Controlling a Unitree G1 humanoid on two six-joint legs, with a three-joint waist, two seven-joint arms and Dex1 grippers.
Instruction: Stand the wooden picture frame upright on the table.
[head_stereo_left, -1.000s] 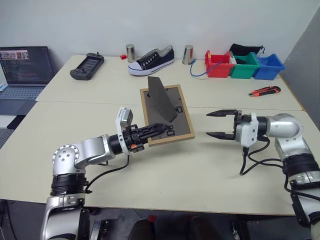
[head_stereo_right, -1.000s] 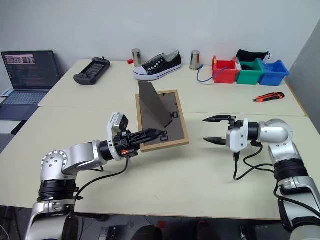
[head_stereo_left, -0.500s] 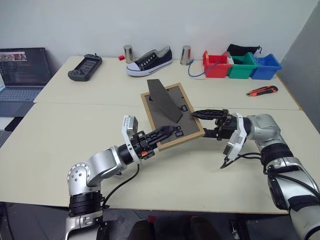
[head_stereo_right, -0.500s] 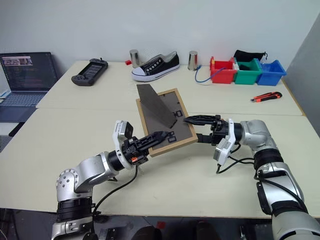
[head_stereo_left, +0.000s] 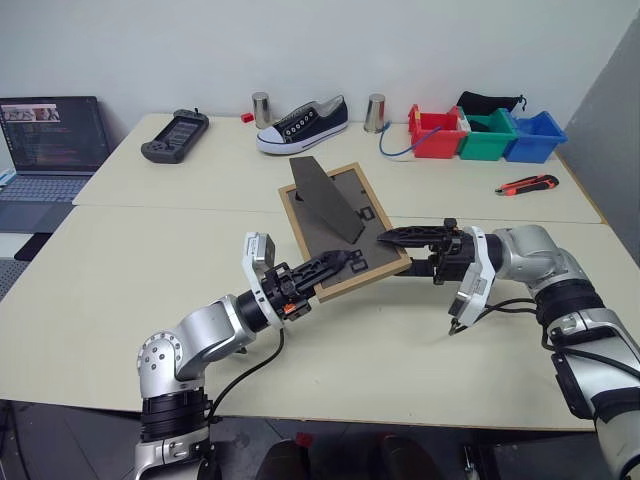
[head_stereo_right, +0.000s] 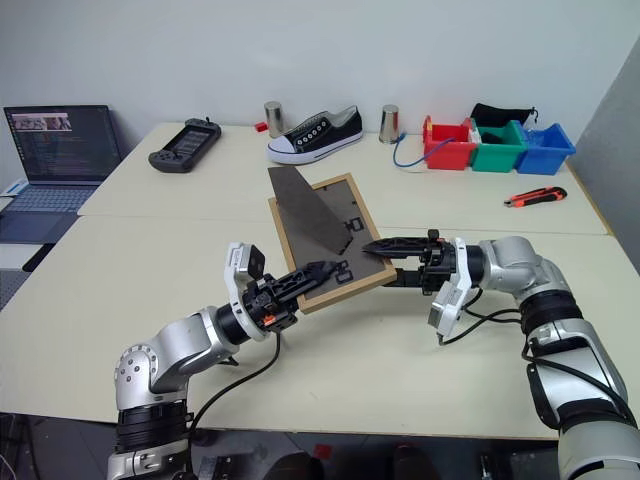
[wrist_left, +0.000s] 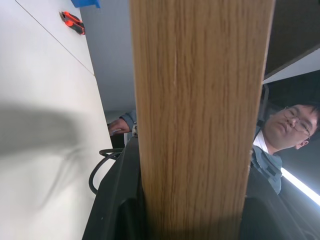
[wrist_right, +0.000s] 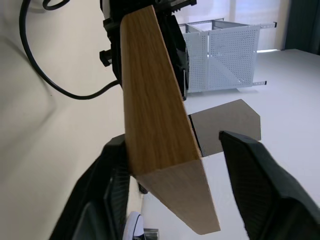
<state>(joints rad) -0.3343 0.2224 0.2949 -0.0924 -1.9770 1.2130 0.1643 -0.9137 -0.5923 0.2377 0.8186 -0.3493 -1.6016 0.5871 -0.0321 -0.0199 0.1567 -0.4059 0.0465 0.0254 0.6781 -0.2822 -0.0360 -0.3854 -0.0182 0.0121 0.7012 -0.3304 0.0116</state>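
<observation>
No lettering or labels can be read anywhere

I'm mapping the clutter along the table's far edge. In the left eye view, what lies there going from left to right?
laptop → black handheld console → left metal cup → sneaker → right metal cup → red bin → green bin → blue bin

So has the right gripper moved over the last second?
Yes. The right gripper came in from open table on the robot's right and now straddles the wooden picture frame's right corner.
</observation>
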